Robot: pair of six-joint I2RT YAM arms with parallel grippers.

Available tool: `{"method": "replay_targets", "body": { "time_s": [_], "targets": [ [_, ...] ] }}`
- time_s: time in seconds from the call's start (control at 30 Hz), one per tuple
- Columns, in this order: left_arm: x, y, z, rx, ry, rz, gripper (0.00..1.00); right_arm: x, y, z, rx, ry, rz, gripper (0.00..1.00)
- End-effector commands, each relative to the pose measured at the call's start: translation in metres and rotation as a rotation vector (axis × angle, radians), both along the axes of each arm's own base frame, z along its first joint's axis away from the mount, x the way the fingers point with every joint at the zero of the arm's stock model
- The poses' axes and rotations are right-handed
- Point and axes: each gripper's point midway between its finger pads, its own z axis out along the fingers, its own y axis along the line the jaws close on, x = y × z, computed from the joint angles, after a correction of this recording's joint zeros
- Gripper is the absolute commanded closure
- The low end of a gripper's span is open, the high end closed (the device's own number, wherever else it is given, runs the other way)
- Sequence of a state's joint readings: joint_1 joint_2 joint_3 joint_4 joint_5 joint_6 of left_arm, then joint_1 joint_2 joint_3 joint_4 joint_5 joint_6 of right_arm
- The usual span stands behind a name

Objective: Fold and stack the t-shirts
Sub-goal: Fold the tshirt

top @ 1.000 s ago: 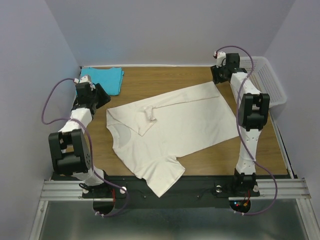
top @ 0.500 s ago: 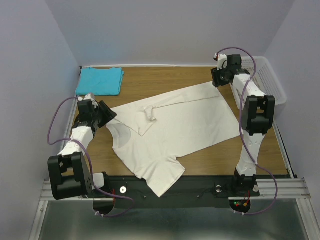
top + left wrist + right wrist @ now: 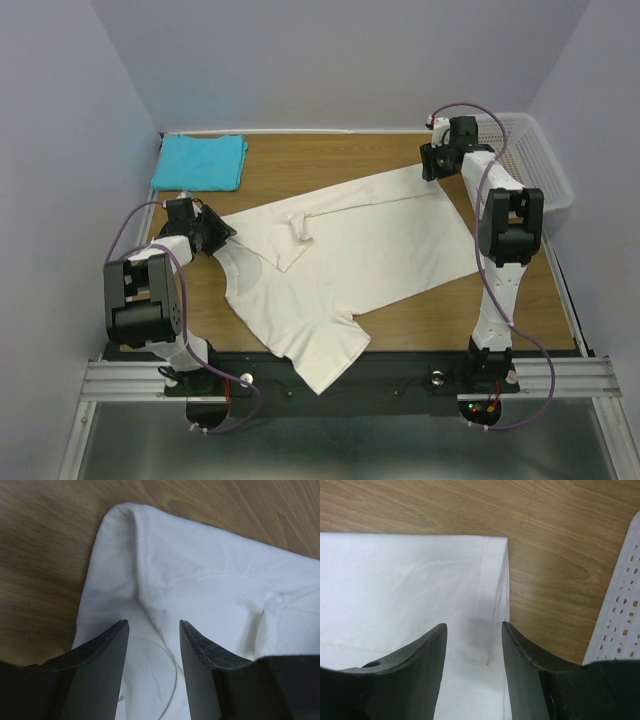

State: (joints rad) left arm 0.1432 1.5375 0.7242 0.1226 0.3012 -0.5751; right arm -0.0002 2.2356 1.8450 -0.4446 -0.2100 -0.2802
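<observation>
The cream-white t-shirt (image 3: 350, 250) lies spread and partly folded on the wooden table, one sleeve hanging over the near edge. The turquoise-blue t-shirt (image 3: 200, 161) lies folded at the far left corner. My left gripper (image 3: 216, 232) is open, low over the white shirt's left shoulder by the collar; in the left wrist view (image 3: 152, 625) its jaws straddle the cloth (image 3: 210, 580). My right gripper (image 3: 431, 170) is open over the shirt's far right hem corner; in the right wrist view (image 3: 474, 626) that corner (image 3: 445, 580) lies beyond the fingertips.
A white plastic mesh basket (image 3: 535, 160) stands at the far right, its wall close beside my right gripper (image 3: 620, 615). Walls enclose the table on three sides. The black rail (image 3: 400, 375) runs along the near edge.
My left gripper has swung from near the turquoise shirt toward me and down onto the white shirt's left shoulder. My right gripper has settled slightly at the hem corner.
</observation>
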Motion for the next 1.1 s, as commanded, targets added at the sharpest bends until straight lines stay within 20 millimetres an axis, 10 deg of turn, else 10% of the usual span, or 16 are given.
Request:
{"method": "replay_targets", "body": {
  "time_s": [0.0, 0.33, 0.6, 1.07],
  "targets": [
    [0.027, 0.004, 0.022, 0.016, -0.094, 0.015, 0.45, 0.012, 0.000, 0.022, 0.016, -0.059, -0.010, 0.47],
    [0.032, 0.010, 0.008, 0.046, -0.063, 0.018, 0.61, 0.012, -0.002, 0.016, 0.017, -0.048, -0.014, 0.47],
    [0.035, 0.009, 0.014, 0.055, -0.083, -0.001, 0.98, 0.015, -0.006, 0.014, 0.013, -0.044, -0.043, 0.49],
    [0.034, 0.006, 0.017, 0.055, -0.095, -0.028, 1.00, 0.003, -0.019, -0.003, -0.045, 0.000, -0.092, 0.57]
  ]
}}
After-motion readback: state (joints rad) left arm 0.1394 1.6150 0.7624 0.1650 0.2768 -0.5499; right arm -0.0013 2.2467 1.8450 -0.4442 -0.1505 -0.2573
